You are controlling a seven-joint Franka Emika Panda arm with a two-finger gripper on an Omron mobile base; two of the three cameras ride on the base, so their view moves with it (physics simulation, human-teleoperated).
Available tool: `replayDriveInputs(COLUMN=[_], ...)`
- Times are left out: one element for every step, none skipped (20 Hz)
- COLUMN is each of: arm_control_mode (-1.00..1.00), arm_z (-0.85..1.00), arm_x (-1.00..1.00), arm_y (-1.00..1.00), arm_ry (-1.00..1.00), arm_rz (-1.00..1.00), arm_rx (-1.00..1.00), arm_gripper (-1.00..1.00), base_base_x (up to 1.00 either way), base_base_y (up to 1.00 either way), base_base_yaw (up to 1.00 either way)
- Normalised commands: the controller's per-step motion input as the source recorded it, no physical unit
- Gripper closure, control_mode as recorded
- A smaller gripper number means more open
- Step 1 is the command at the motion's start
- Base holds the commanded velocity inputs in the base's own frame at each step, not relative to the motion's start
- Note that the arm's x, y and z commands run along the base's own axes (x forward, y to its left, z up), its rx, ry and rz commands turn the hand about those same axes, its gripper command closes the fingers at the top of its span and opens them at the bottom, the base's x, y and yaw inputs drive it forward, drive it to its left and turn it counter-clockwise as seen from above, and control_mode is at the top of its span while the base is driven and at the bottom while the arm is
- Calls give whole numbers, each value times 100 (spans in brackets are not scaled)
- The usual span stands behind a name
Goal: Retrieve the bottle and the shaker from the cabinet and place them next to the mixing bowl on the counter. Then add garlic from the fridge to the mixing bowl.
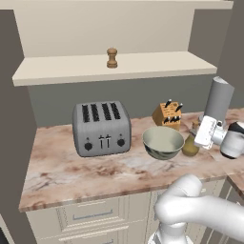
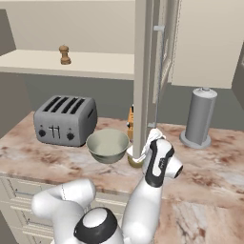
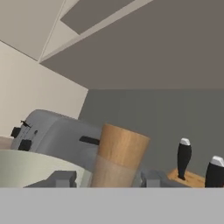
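Note:
The bottle [image 1: 190,146], a glass cruet with an olive-yellow body, stands just right of the pale grey-green mixing bowl [image 1: 163,141] on the marble counter [image 1: 71,171]. My gripper [image 1: 197,133] is open around its neck. In the hand view the brown stopper [image 3: 121,150] and clear neck rise between my fingertips [image 3: 62,178], with the bowl's rim [image 3: 26,168] at the left. From the right base view the bottle [image 2: 134,162] is mostly hidden behind a beige door edge, beside the bowl [image 2: 107,145]. The small brown shaker [image 1: 112,57] [image 2: 65,55] stands on the cabinet shelf [image 1: 71,66].
A grey four-slot toaster [image 1: 101,127] [image 2: 66,119] sits left of the bowl. Behind the bowl stands a wooden knife block [image 1: 167,114] [image 3: 192,177]. A grey paper-towel holder [image 2: 200,116] stands at the right. The tall beige door edge [image 2: 143,71] rises behind my hand.

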Motion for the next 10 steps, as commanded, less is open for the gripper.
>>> replayDriveInputs(arm_control_mode=[-100, -100, -100, -100, -100, -100, -100, -100, -100, -100], arm_z=[-6, -4, 0, 0, 0, 0, 0, 0, 0, 0], arm_x=[0, 0, 0, 0, 0, 0, 0, 0, 0, -4], arm_y=[0, 0, 0, 0, 0, 0, 0, 0, 0, 0], arm_ry=[0, 0, 0, 0, 0, 0, 0, 0, 0, 0], arm_rz=[0, 0, 0, 0, 0, 0, 0, 0, 0, 0], arm_rx=[0, 0, 0, 0, 0, 0, 0, 0, 0, 0], arm_gripper=[-100, -100, -100, -100, -100, -100, -100, -100, -100, -100], base_base_x=[0, 0, 0, 0, 0, 0, 0, 0, 0, 0], base_base_y=[0, 0, 0, 0, 0, 0, 0, 0, 0, 0], base_base_yaw=[0, 0, 0, 0, 0, 0, 0, 0, 0, 0])
